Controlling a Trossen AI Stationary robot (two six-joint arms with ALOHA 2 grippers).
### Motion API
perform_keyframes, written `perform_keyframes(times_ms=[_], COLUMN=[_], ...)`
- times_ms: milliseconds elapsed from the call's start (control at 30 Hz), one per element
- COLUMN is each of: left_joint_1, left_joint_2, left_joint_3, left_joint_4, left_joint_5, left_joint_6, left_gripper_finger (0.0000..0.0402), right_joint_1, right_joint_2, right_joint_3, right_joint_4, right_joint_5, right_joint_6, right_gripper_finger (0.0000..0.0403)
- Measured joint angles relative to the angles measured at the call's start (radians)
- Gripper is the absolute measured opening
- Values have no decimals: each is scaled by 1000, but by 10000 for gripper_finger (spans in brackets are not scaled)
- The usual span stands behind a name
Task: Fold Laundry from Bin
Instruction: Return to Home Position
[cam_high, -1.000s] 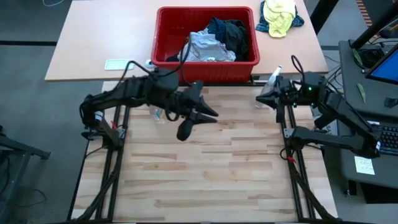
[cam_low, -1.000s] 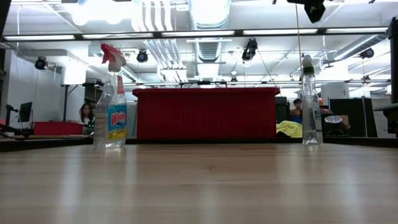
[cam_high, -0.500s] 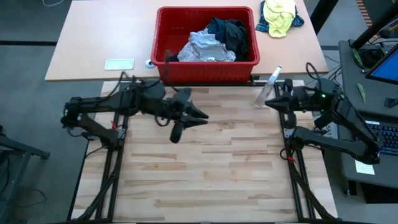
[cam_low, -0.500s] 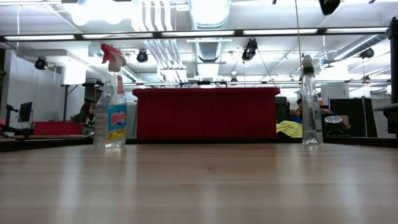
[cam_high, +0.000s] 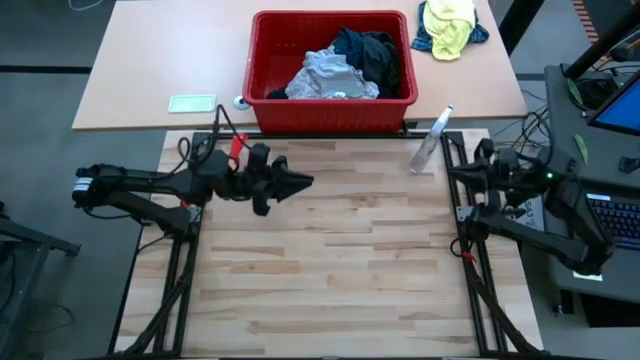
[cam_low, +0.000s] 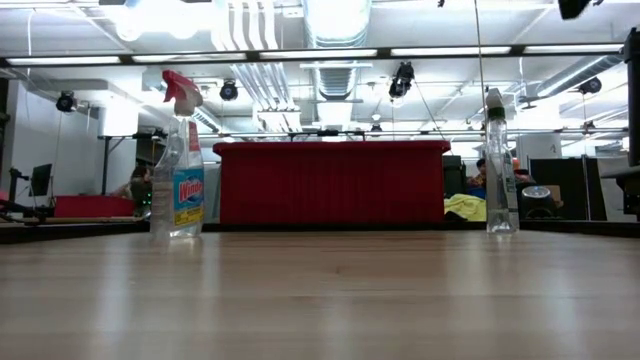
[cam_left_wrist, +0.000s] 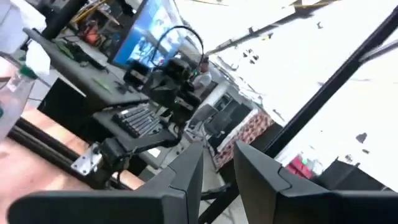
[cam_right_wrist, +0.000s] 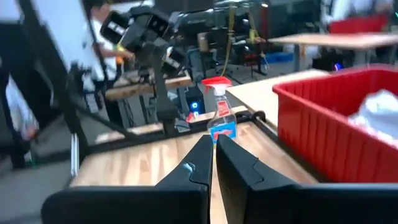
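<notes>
Back table (cam_high: 150, 70) | red bin (cam_high: 330, 115) | w/ gry+dk laundry (cam_high: 330, 72) piled inside

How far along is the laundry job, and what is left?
So far: the laundry lies in the red bin, none on the wooden table. In hand: nothing; the left gripper, open, hangs over the table's left, the right gripper, shut, at its right edge. Left: taking the laundry out of the bin and folding it.
</notes>
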Motion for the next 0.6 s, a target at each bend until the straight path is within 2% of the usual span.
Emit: perform_keyframes(times_ms=[67,167,233,333,400,533,600], left_joint_1=[-4,-38,-53,-71,-75,-76,-76], left_joint_2=[0,4,4,0,4,48,72], left_joint_3=[1,48,95,175,232,337,379], left_joint_4=[19,-12,-114,-333,-462,-668,-729], left_joint_5=[-2,0,3,0,1,8,-1], left_joint_6=[-4,120,199,243,195,2,36], left_gripper_finger=[74,71,66,63,62,62,62], right_joint_1=[0,0,0,0,0,0,0], right_joint_2=[-13,-23,-31,-40,-40,-39,-35], right_joint_3=[-14,-30,-30,-30,-30,-30,-30], right_joint_4=[1,10,12,8,3,3,13], right_joint_5=[10,-49,-46,14,16,17,17], right_joint_6=[69,33,5,39,84,175,208], right_gripper_finger=[13,13,13,13,13,13,13])
